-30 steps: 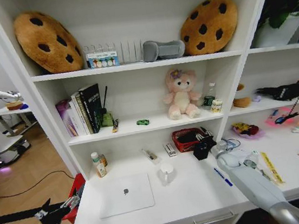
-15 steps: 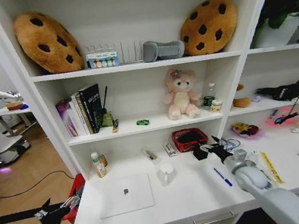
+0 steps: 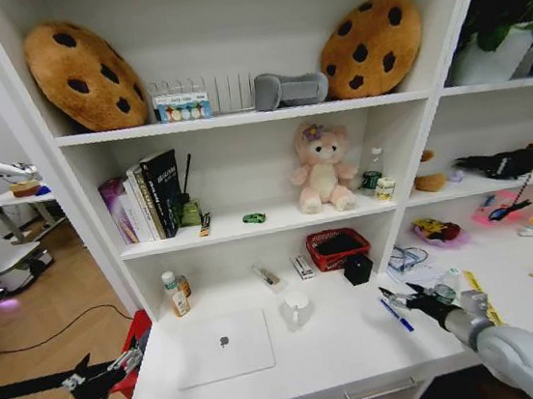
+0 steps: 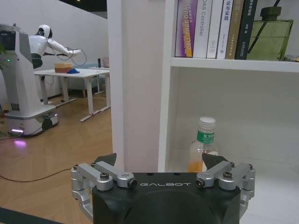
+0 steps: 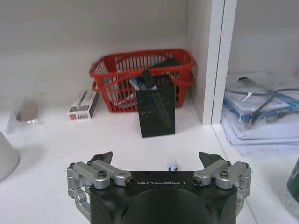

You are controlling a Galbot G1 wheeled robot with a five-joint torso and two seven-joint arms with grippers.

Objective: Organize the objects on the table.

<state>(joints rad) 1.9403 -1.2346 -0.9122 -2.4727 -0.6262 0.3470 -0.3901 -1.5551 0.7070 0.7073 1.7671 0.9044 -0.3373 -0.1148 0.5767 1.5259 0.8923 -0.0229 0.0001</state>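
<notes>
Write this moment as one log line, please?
right pincer: open, empty, above blue pen | left pincer: open, parked off desk edge | laptop: untouched

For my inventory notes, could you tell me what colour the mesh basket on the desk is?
Red; the basket shows best in the right wrist view.

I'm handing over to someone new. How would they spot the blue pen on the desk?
Start at the long white desk under the shelves and find the red basket against its back wall. Come toward the front edge, past the small black box. The blue pen lies flat there, just ahead of the right tool, the only thin blue stick on the desktop.
</notes>
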